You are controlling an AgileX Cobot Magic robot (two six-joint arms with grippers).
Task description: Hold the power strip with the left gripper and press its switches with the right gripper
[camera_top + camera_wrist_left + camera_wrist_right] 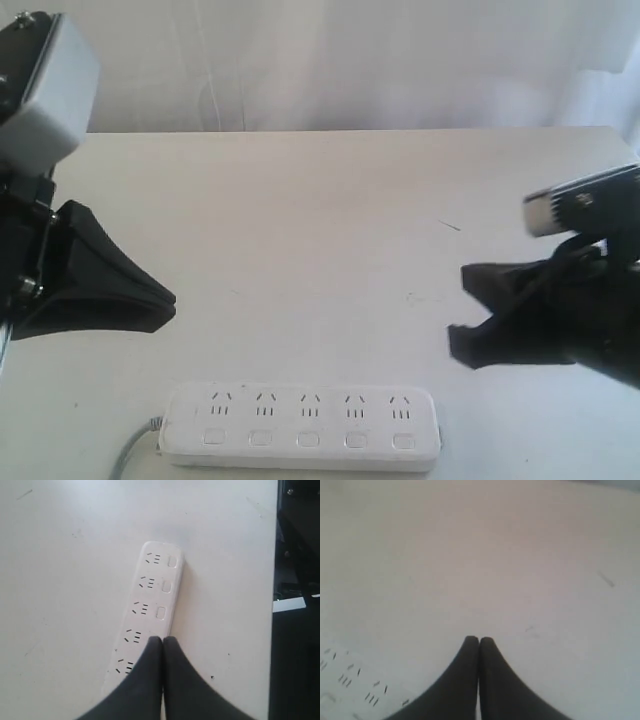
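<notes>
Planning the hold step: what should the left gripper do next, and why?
Probably open its jaws and come down over the power strip near its cord end. The left gripper is nearly shut and clear of the strip, which lies free on the table, so nothing steadies it for pressing yet.

The white table [330, 250] carried the power strip [300, 425], lying flat with its sockets up. It stretched lengthwise ahead of the fingers [145, 680] of the left gripper [162, 640]. Its grey cord [130, 452] trailed from the end nearest them, across the tabletop.
</notes>
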